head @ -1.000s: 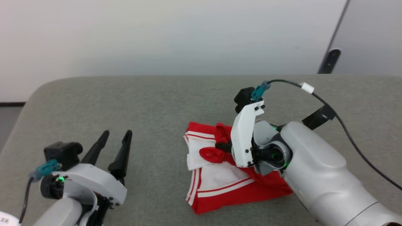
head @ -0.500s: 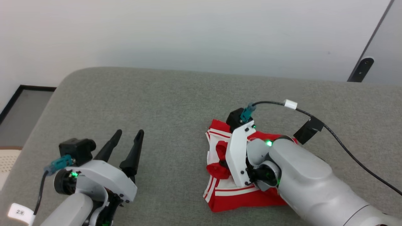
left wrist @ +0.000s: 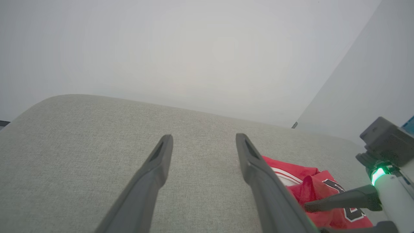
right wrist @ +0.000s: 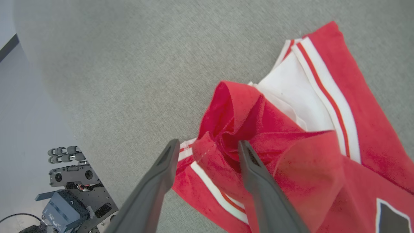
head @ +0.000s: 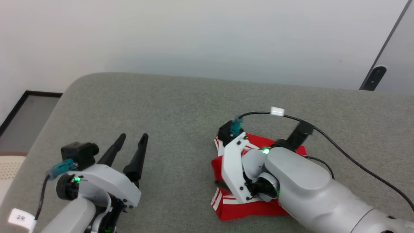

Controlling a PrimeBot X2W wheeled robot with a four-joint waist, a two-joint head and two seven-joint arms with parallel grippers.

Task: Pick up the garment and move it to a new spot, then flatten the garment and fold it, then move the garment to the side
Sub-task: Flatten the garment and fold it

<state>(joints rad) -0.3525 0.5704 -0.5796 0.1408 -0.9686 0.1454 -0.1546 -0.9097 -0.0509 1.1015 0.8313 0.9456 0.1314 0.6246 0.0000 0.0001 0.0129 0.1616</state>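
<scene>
**Head view:** the garment (head: 249, 211) lies bunched on the grey table (head: 161, 106), right of centre, with my right arm (head: 307, 191) bent low over it. My left end effector (head: 134, 137) hovers well apart to the left, fingers spread and empty. The camera has shifted since the earlier pictures, so the garment's apparent drift is no guide. **Left wrist view:** my left fingers (left wrist: 152, 181) stand wide with bare table between them. The garment shows at the lower right, under a dark finger of my other arm. **Right wrist view:** my right end effector (right wrist: 207, 145) has its fingers parted. A loose red fold sits between them, which a second ago they pinched tight and now no longer clamp. A white sleeve (right wrist: 310, 97) with striped trim lies flat beyond the fold, and a corner of black print (right wrist: 393, 216) shows at the lower right. I judge that this release ends the move to a new spot. The cloth is still crumpled, so flattening comes next and will likely need both arms on its edges.
</scene>
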